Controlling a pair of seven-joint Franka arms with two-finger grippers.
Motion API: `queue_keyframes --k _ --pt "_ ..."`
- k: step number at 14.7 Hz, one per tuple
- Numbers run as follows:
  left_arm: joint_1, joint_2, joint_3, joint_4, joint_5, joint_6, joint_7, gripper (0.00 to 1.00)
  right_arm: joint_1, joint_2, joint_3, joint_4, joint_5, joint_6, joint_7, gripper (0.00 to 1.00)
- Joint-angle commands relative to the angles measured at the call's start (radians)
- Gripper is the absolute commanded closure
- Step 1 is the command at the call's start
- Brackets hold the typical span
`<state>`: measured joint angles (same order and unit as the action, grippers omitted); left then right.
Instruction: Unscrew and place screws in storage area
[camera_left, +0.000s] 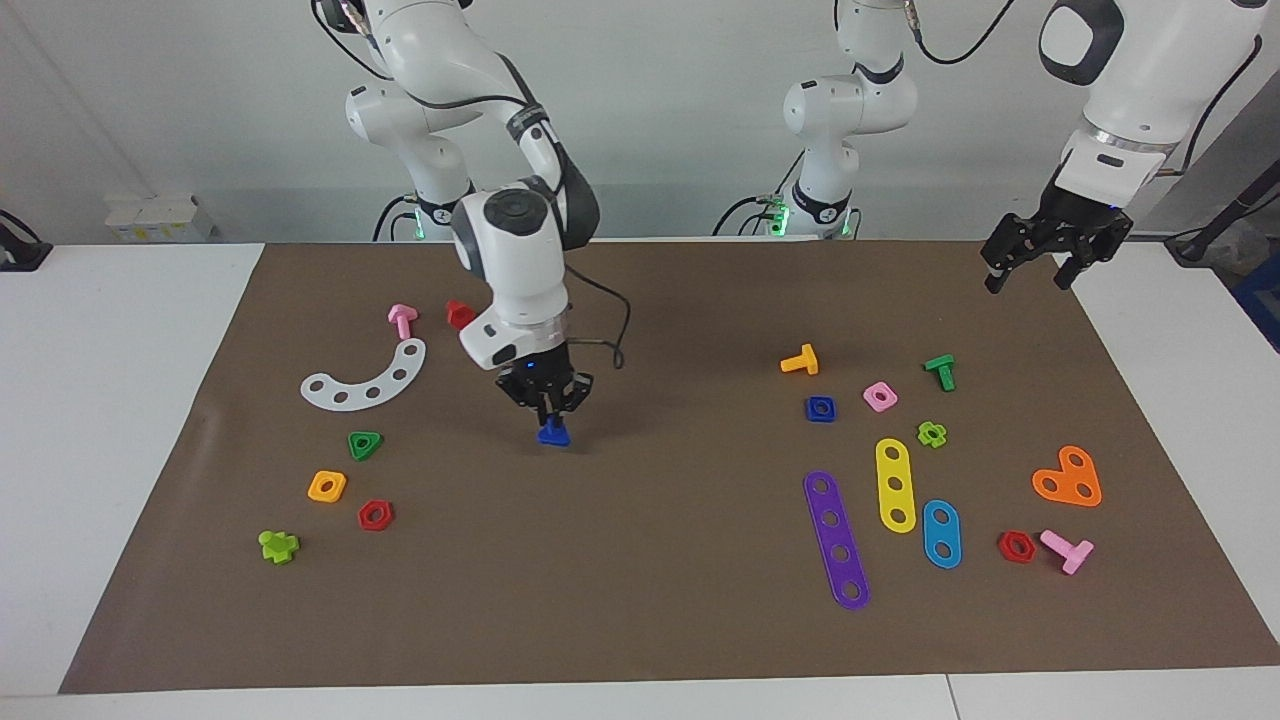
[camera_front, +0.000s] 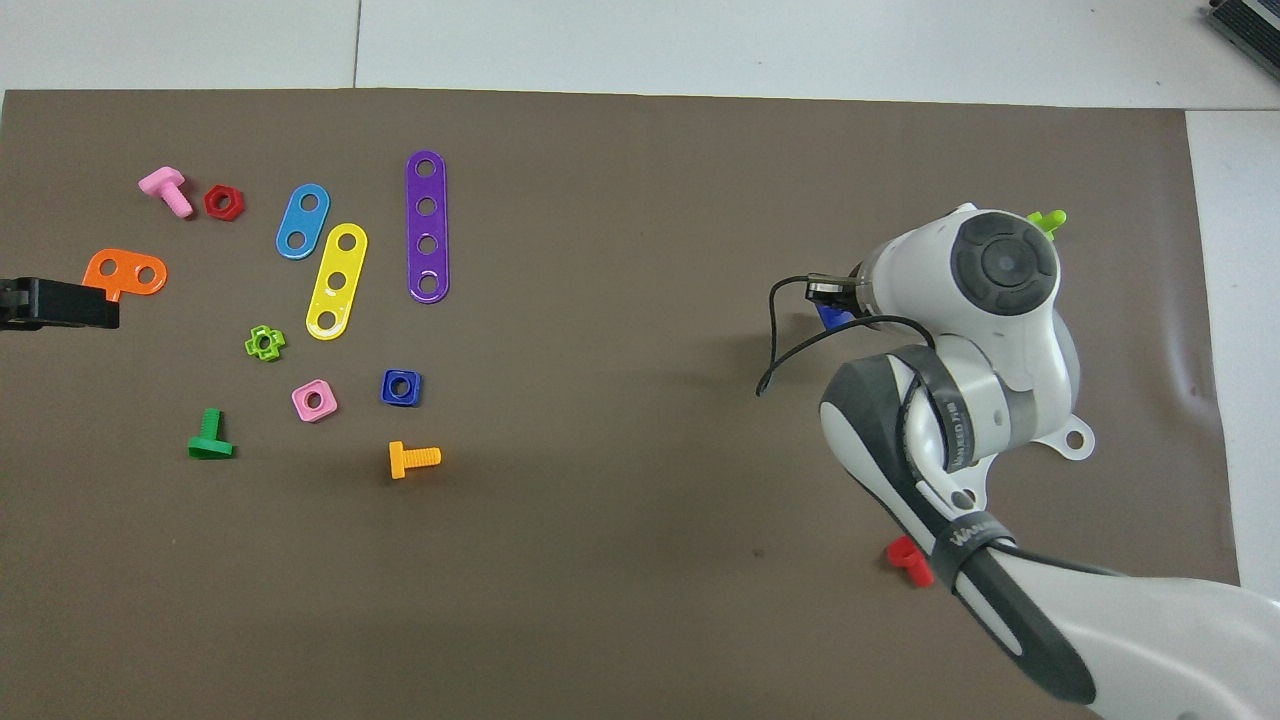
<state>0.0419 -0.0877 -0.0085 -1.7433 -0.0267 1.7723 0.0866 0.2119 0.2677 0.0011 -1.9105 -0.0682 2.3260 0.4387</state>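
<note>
My right gripper (camera_left: 548, 415) is shut on the dark-blue bolt (camera_left: 553, 434), head down, a little way above the brown mat (camera_left: 660, 560) near its middle. In the overhead view the right arm covers most of the bolt (camera_front: 832, 317). The storage patch, with a green triangular nut (camera_left: 365, 444), an orange square nut (camera_left: 327, 486) and a red hexagonal nut (camera_left: 375, 515), lies beside the bolt toward the right arm's end. My left gripper (camera_left: 1028, 282) is open and empty, raised over the mat's corner at the left arm's end; it waits there.
A white curved strip (camera_left: 365, 378), pink bolt (camera_left: 402, 320) and red bolt (camera_left: 460, 314) lie near the right arm. A lime piece (camera_left: 278, 546) lies farther out. Coloured strips (camera_left: 836, 538), a blue square nut (camera_left: 820, 408) and several bolts lie toward the left arm's end.
</note>
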Motion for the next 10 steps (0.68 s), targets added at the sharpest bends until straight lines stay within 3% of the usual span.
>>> queue_keyframes --k 1,10 --pt "-0.007 -0.009 0.010 -0.013 0.017 -0.002 0.015 0.00 -0.070 -0.009 0.017 -0.027 0.056 0.006 -0.115 1.00" --pt "-0.010 -0.012 0.007 -0.013 0.073 -0.051 0.010 0.00 -0.166 0.022 0.014 -0.039 0.060 -0.013 -0.196 1.00"
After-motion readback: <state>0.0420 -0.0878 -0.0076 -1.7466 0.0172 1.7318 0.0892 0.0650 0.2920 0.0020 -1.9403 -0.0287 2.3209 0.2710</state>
